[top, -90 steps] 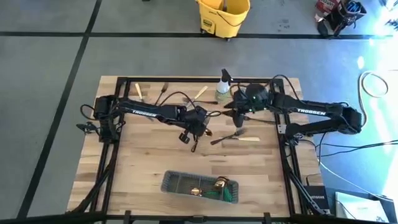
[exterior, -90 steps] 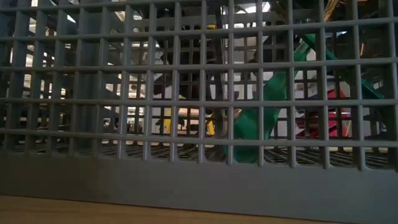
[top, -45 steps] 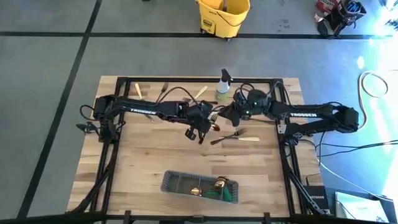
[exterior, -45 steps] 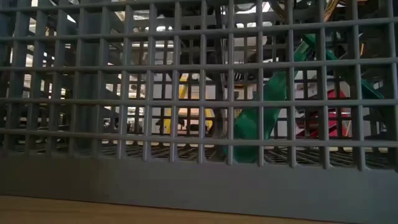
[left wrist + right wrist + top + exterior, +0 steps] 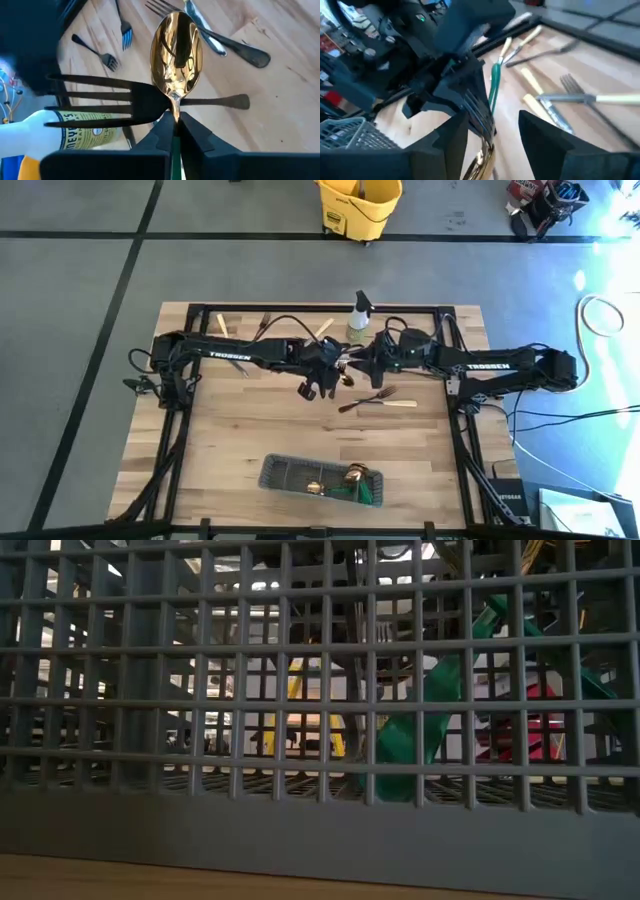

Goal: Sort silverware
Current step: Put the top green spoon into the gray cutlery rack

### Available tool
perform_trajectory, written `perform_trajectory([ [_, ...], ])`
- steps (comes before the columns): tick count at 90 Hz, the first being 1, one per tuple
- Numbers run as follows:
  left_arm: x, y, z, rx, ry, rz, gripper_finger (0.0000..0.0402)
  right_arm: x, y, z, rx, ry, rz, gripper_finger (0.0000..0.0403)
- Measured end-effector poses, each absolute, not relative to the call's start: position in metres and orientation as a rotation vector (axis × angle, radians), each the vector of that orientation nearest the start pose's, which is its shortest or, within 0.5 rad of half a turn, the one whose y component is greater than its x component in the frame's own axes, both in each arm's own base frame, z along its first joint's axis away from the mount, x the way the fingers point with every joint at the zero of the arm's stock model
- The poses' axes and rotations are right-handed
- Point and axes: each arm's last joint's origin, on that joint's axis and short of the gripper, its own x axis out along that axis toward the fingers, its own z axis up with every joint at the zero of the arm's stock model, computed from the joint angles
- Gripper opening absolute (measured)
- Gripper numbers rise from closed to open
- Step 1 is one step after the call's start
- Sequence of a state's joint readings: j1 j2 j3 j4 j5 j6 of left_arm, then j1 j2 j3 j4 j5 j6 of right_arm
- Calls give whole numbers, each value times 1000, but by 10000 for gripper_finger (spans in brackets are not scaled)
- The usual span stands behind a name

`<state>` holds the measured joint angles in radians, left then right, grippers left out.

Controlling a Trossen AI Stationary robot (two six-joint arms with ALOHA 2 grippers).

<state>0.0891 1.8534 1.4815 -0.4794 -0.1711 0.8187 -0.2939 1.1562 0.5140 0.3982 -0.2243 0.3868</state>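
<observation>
High view: both arms meet near the middle of the wooden desk (image 5: pixel 230 442), just below the spray bottle (image 5: pixel 358 317) at the upper centre of the frame. The left hand (image 5: pixel 335 370) is clamped on a gold spoon (image 5: pixel 176 52) with a green handle; in the left wrist view the fingers (image 5: pixel 196 133) pinch its neck, the bowl pointing up the frame. A dark fork (image 5: pixel 107 99) crosses just behind the spoon there, its tines pointing left. The right hand (image 5: pixel 362 362) sits just right of the left one, its fingers (image 5: pixel 545 140) spread wide on either side of the spoon in the right wrist view. Right of centre on the desk lie a dark fork and a cream-handled knife (image 5: pixel 390 402), touching. More pieces (image 5: pixel 222 325) lie along the upper edge of the desk. The grey mesh basket (image 5: pixel 286 476) sits at lower centre with a few pieces inside; it fills the low view.
</observation>
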Motion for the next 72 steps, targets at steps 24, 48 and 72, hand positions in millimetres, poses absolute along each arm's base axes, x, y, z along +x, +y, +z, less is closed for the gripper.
perform_trajectory([
  [24,404,42,251,793,915,-120,0,226,-59,226,493,236,-107,159],
  [48,404,42,251,789,914,-120,0,237,-50,218,450,255,-90,159],
  [72,405,41,251,790,911,-120,0,241,-48,210,421,284,-99,159],
])
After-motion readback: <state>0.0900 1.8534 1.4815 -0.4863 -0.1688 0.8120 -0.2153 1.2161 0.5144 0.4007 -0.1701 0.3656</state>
